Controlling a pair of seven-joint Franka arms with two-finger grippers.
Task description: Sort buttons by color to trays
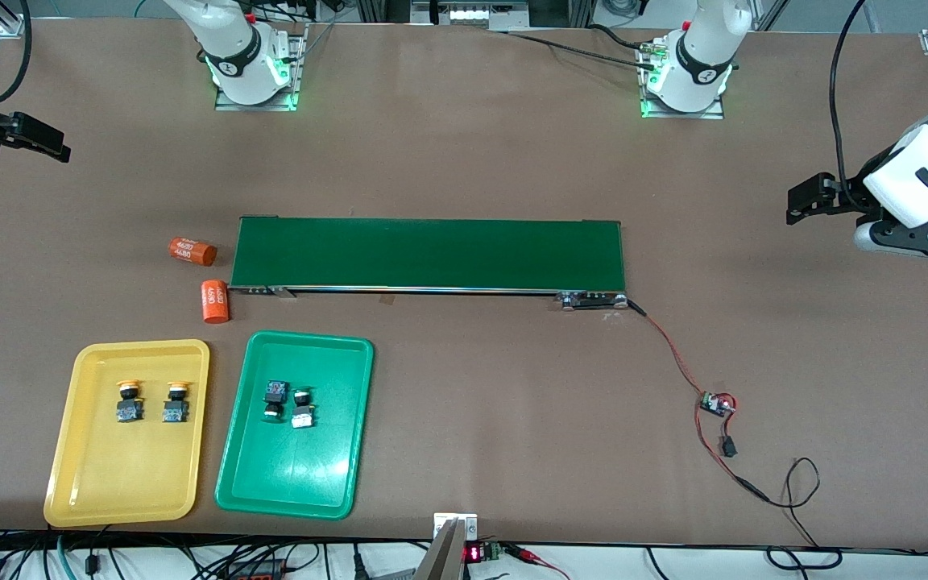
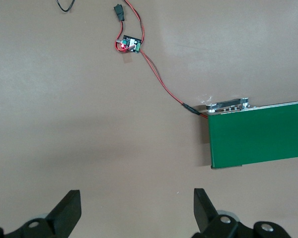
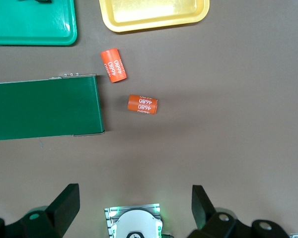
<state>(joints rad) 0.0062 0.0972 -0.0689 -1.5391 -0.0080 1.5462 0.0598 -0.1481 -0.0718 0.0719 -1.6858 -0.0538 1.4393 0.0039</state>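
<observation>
Already we see the two yellow-capped buttons [image 1: 153, 401] lying side by side in the yellow tray [image 1: 93, 483], and the two green-capped buttons [image 1: 287, 403] close together in the green tray [image 1: 287, 483] beside it, both trays near the front camera at the right arm's end of the surface [image 1: 472, 403]. Our left pincer [image 2: 136, 210] hangs wide open and empty over bare surface off the conveyor belt's [image 1: 430, 254] end, well apart from every button. Our right pincer [image 3: 135, 208] is likewise spread wide, holding nothing, near its own base, with two orange cylinders [image 3: 128, 85] between it and the trays.
</observation>
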